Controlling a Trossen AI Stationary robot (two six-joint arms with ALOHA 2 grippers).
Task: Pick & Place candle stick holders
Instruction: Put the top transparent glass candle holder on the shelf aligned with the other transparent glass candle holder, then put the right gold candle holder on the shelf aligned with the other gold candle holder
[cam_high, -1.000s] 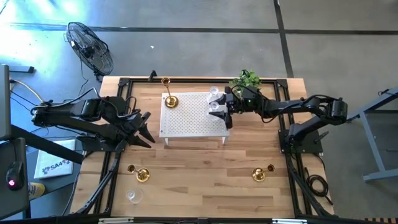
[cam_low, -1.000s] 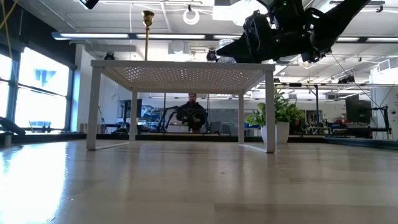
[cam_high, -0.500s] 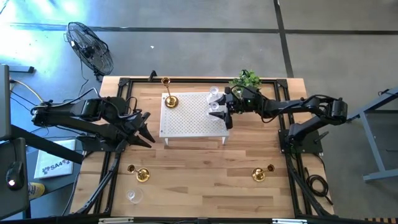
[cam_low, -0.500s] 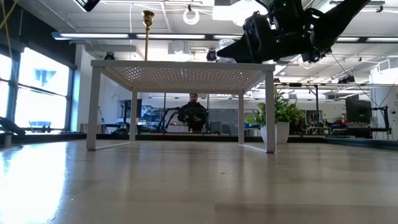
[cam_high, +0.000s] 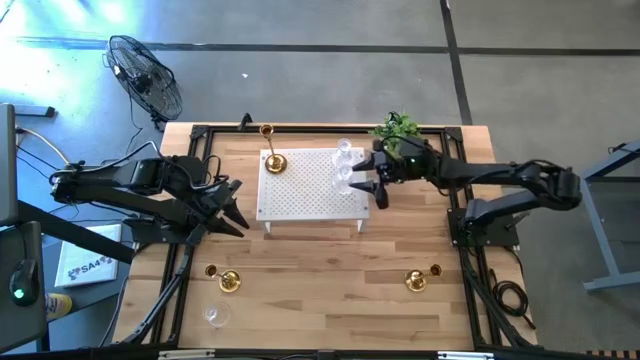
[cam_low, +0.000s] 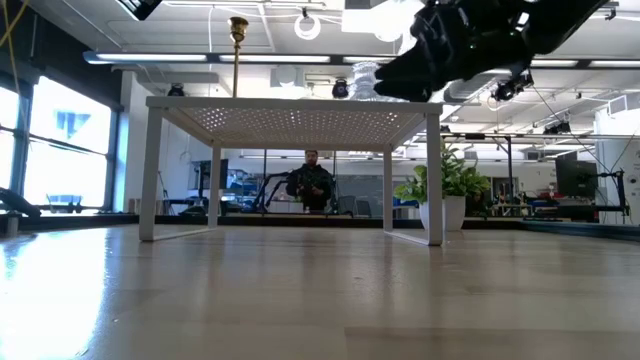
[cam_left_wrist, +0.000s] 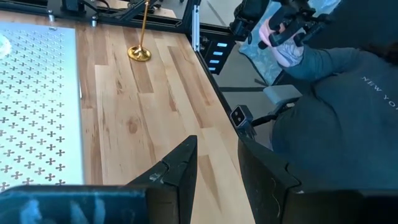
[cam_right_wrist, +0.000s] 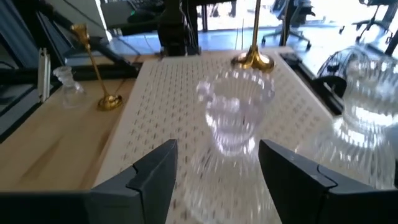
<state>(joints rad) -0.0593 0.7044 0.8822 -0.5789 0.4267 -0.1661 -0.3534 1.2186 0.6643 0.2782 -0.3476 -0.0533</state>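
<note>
Candle stick holders were spread over the wooden table (cam_high: 320, 255), seen from above. On the white perforated stand (cam_high: 305, 190) at table centre, a tall brass holder (cam_high: 273, 162) stood upright at its 11 o'clock corner, long axis vertical, base down on the stand. Two clear glass holders (cam_high: 344, 163) stood upright at the stand's 2 o'clock edge — one just behind the other, cups facing up.

Two more brass holders stood upright: one (cam_high: 224, 279) at 7 o'clock and one (cam_high: 420, 279) at 5 o'clock. A small glass holder (cam_high: 215, 316) was placed near the 7 o'clock corner.

The right gripper (cam_high: 371, 186) was held at the stand's 3 o'clock edge, just beside the nearer glass holder — fingers spread, nothing between them. The left gripper (cam_high: 232, 208) waited at 9 o'clock of the stand, its fingers slightly parted and empty. A green plant (cam_high: 396, 128) stood behind the right arm.
</note>
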